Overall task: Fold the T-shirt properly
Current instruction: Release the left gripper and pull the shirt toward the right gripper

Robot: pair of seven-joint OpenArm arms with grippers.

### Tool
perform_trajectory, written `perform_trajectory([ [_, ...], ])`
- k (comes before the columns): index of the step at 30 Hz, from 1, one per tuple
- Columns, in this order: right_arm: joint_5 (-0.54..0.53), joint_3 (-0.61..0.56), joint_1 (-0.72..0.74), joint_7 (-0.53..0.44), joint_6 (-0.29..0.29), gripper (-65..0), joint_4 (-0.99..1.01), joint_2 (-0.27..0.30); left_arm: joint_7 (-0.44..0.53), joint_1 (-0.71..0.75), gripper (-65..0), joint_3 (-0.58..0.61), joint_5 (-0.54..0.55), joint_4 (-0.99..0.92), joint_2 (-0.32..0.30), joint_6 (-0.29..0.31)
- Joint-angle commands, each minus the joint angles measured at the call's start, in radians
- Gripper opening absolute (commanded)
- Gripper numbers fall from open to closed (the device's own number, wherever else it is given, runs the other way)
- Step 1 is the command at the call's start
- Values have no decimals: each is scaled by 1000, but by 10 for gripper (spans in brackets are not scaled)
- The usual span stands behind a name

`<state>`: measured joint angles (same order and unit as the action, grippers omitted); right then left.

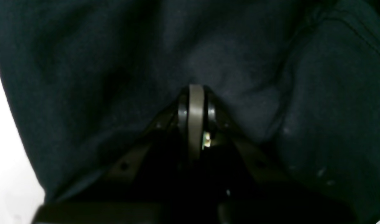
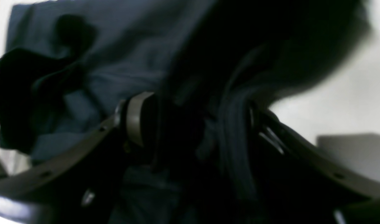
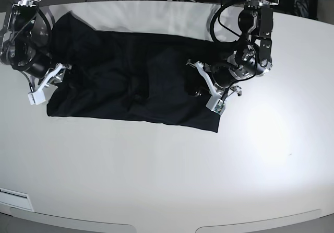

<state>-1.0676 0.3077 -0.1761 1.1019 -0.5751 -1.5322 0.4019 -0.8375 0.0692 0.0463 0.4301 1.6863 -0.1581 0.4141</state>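
While both arms reach down at opposite ends of the cloth, the T-shirt [image 3: 130, 81], plain and black, lies spread across the far half of a white table [image 3: 167, 175], running from about 9 o'clock to 3 o'clock in the base view, with wrinkles through its middle and a straight lower edge slanting down toward 4 o'clock. At 3 o'clock of the shirt, the left gripper [image 3: 211, 94] hovers well above the fabric's end; its wrist view shows the two pads pressed flat together with no gap, dark cloth filling the frame behind them, and whether any fabric is pinched between them cannot be told. At 9 o'clock of the shirt, the right gripper [image 3: 46, 84] is at the other end. Its wrist view, which is blurred, shows the jaws standing wide apart with a thick bunch of gathered shirt folds between them, one grey pad [image 2: 137, 119] to the left of the bunch and the other finger against its right side. White tabletop shows beyond the cloth at 3 o'clock in that view.
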Motion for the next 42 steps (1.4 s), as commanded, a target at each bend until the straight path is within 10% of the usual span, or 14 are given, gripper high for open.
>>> perform_trajectory([
  [1, 3, -25, -3, 43, -3, -271, -3, 8, -61, 2, -650, -2, -43, 1, -11, -18],
  [10, -29, -141, 10, 13, -29, -298, -3, 7, -61, 2, -650, -2, -6, 2, -11, -10],
  [15, -24, -137, 11, 2, -82, -650, -4, 6, -60, -3, -650, -2, -2, 3, -11, 25],
  [26, 378, -129, 117, 32, -66, -650, -6, 32, -193, -63, -650, -56, 260, 283, -12, 117],
  [35, 764, -129, 231, -2, 180, -650, -6, 168, -192, -18, -650, -243, 270, 272, -13, 116],
  [42, 668, -129, 243, 1, 295, -650, -79, 188, -180, 101, -650, -303, 341, 272, -27, 121],
])
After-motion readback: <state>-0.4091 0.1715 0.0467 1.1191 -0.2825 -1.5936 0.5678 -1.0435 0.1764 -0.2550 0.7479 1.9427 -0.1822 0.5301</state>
